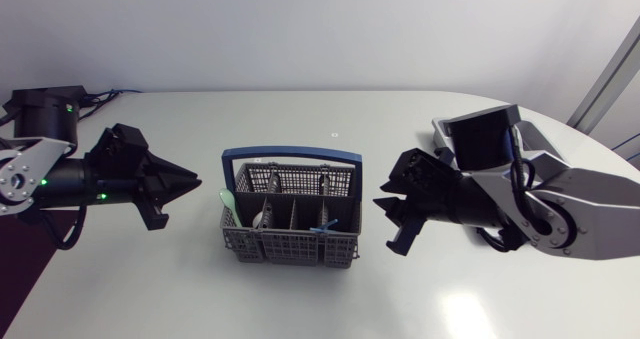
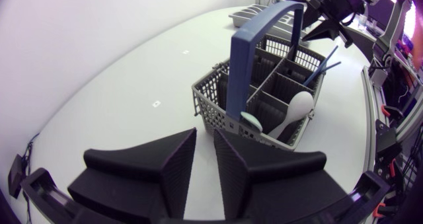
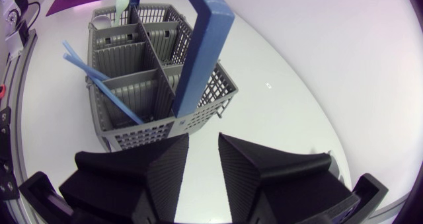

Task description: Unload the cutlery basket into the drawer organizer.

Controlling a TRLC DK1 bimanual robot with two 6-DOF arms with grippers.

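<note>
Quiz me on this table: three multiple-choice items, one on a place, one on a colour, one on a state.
1. The cutlery basket stands:
A) between the left gripper and the right gripper
B) at the table's far edge
C) on top of an arm

2. Its handle is:
A) red
B) blue
C) yellow

3. The left gripper is:
A) clamped on a knife
B) gripping the handle
C) holding nothing

Answers:
1 A: the head view shows one gripper on each side of it.
2 B: a blue bar arches over the grey mesh.
3 C: its wrist view shows nothing between its jaws.
</note>
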